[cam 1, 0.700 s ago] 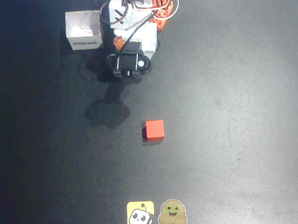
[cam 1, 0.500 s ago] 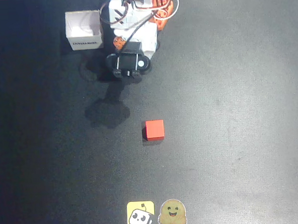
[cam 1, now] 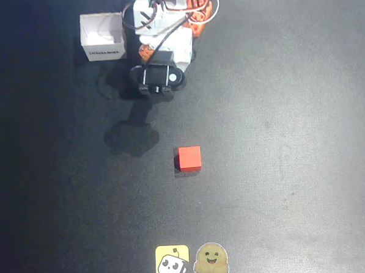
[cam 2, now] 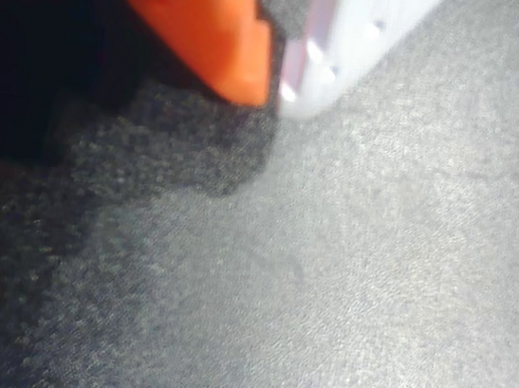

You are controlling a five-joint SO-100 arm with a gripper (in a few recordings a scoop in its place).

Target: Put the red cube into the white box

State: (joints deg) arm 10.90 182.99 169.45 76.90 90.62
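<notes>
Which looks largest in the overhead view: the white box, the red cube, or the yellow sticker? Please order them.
1. white box, clearly the largest
2. yellow sticker
3. red cube, somewhat smaller than the sticker; the cube's top stands nearer the camera, so this gap is less sure.

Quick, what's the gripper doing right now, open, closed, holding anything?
Gripper: fingers meet at the tips, so it looks closed, holding nothing. The cube lies free on the table, away from it.
</notes>
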